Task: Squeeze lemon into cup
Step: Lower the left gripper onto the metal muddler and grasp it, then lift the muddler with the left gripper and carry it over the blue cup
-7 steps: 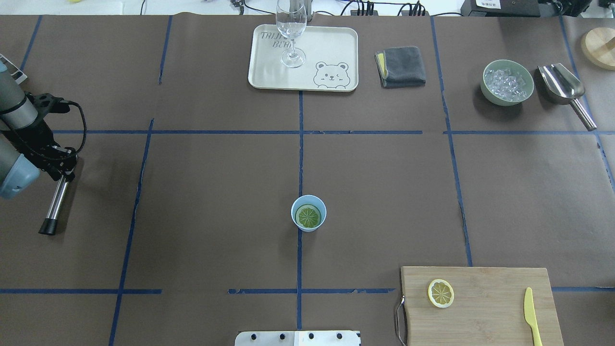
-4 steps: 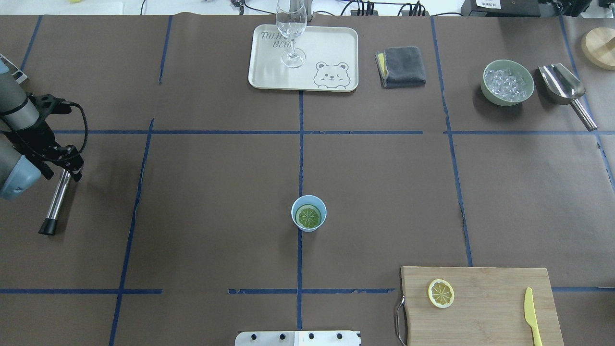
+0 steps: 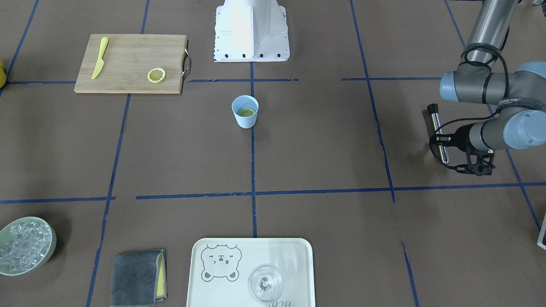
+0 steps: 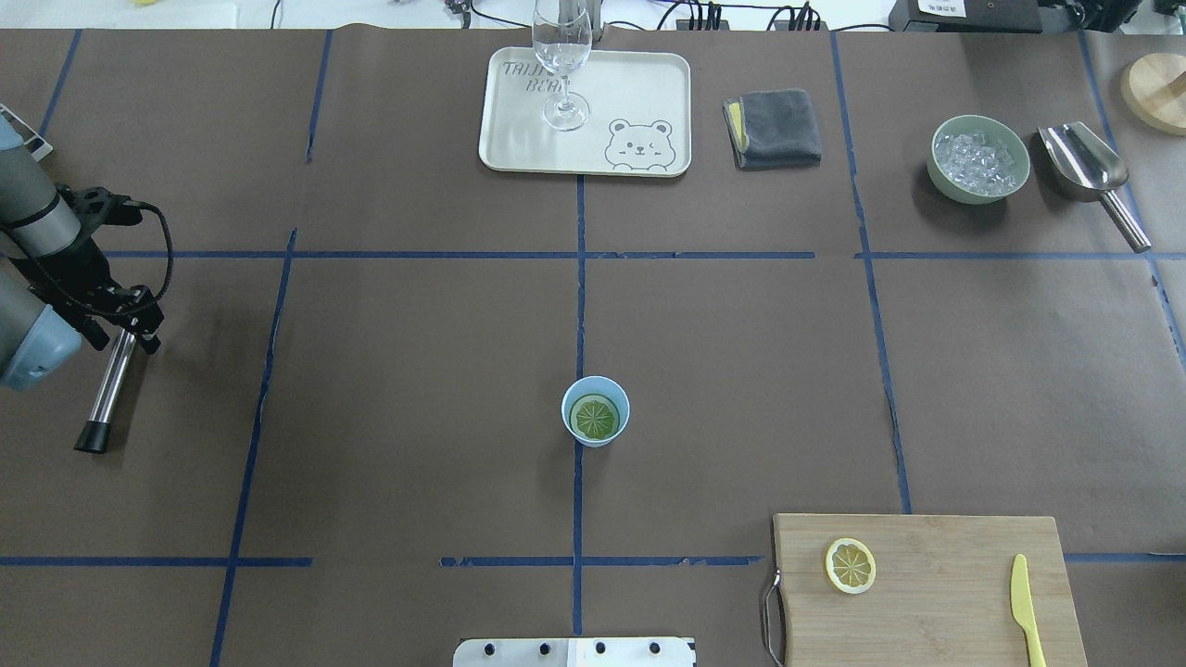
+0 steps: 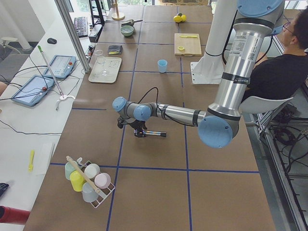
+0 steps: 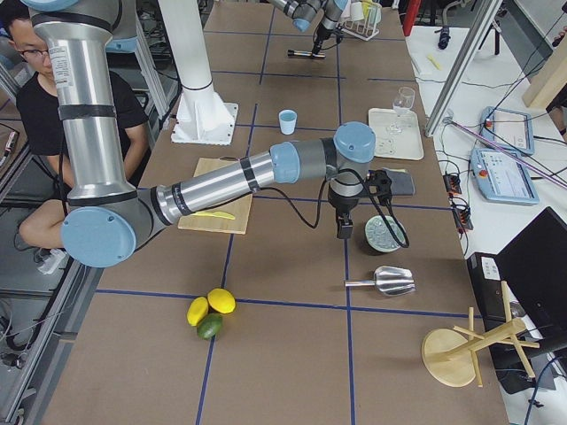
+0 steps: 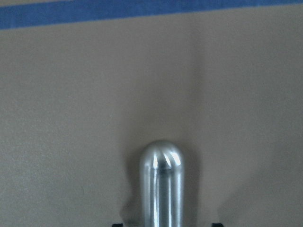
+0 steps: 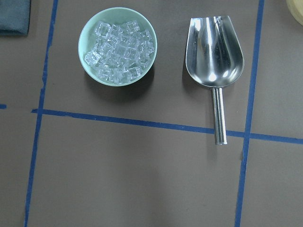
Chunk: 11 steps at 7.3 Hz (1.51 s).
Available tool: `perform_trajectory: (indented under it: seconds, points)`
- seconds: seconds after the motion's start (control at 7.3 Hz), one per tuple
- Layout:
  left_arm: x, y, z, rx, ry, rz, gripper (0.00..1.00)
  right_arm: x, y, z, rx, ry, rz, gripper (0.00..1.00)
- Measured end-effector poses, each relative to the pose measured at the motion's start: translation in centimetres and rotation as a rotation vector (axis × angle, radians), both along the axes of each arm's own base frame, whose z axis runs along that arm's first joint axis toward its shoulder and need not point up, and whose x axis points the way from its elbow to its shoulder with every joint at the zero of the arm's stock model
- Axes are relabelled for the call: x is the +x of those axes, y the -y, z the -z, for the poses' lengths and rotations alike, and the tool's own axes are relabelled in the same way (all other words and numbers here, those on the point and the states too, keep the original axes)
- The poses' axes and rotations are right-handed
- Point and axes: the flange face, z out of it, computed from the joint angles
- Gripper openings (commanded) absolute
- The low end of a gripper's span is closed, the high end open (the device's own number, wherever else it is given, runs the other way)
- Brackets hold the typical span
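Observation:
The light-blue cup [image 4: 567, 408] stands at the table's middle, also in the front view [image 3: 245, 120]. One lime slice [image 4: 594, 418] lies flat inside it. A lemon slice [image 4: 850, 565] lies on the wooden cutting board [image 4: 954, 593]. My left gripper [image 4: 137, 326] hovers at the far left over the upper end of a steel rod [image 4: 104, 394] that lies on the table. In the left wrist view the rod [image 7: 161, 184] sits between spread jaws. My right gripper [image 6: 344, 232] shows only in the right side view, near the ice bowl; I cannot tell its state.
A white tray [image 4: 639, 93] with a wine glass [image 4: 561, 56] stands at the back, a grey cloth [image 4: 774, 128] beside it. A pale green bowl of ice [image 8: 117, 45] and a steel scoop [image 8: 214, 52] lie at back right. A yellow knife [image 4: 1025, 607] lies on the board.
My left gripper has shifted slightly right and nearer along the rod's upper end. The rod, the cup and both slices have not moved.

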Motion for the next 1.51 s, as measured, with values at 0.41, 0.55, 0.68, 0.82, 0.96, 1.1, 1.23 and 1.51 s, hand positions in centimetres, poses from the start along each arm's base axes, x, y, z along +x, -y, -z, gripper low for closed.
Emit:
perform_trajectory:
  seconds: [0.41,0.55,0.68,0.82,0.96,1.1,1.23,1.51]
  points:
    - [-0.8,-0.1,3.2,0.067,-0.016,0.011,0.0,0.1,-0.1,0.3,0.006,0.001,-0.003,1.0]
    - [-2.0,-0.1,7.1,0.147,-0.013,0.031,0.0,0.1,-0.1,0.5,0.01,0.001,-0.004,1.0]
    - [-3.7,-0.5,12.1,0.255,-0.005,0.06,0.0,0.2,-0.2,0.7,0.013,0.001,-0.005,1.0]
    - [-5.2,-1.0,17.8,0.389,0.005,0.097,0.0,0.2,-0.2,0.8,0.015,0.002,-0.005,1.0]
    - [-6.3,-1.2,22.8,0.509,0.011,0.136,0.0,0.2,-0.2,0.9,0.015,0.004,-0.004,1.0]
    - [-6.5,-0.8,28.1,0.602,-0.006,0.188,0.0,0.1,-0.3,0.9,0.014,0.009,-0.004,1.0]
    - [-5.9,-0.4,33.4,0.668,-0.04,0.257,0.0,0.1,-0.4,1.1,0.011,0.022,-0.002,1.0]
    - [-2.8,-2.0,41.0,0.783,-0.161,0.38,0.0,-0.1,-0.6,1.0,0.004,0.046,0.003,1.0]
